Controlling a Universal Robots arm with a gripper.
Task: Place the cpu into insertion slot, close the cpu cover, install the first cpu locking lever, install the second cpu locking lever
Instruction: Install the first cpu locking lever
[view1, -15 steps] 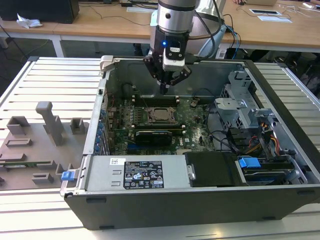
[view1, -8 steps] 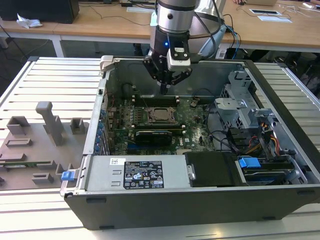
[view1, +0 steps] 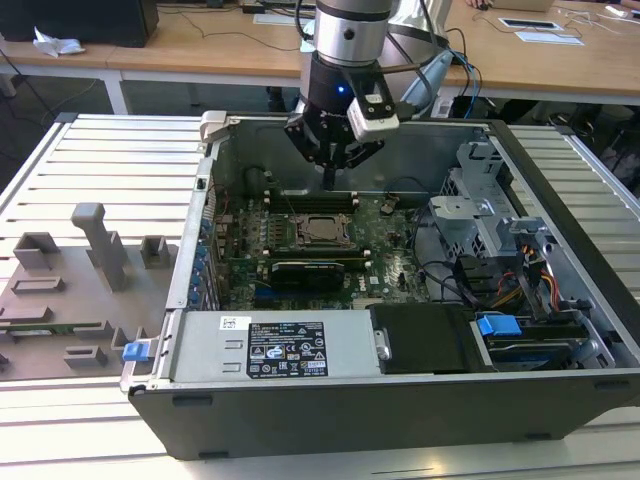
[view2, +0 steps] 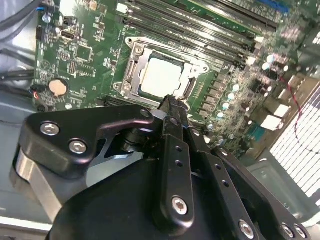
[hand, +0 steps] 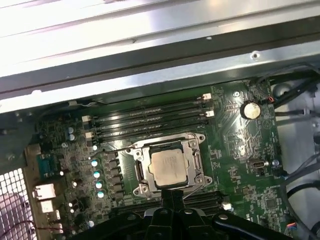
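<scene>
Gripper (view1: 328, 178) clenched on nothing, above the seated cpu (view1: 320, 229).
In the exterior view I see its tip at twelve o'clock of the chip, which lies in the insertion slot (hand: 143, 169) with the cpu cover (hand: 172, 145) down around it, on the green motherboard (view1: 390, 255).

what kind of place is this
Probably a robotics lab or test workshop: an open computer case sits on a slatted metal table, a robot arm's gripper hangs over the green motherboard inside it, and wooden desks stand behind.
</scene>
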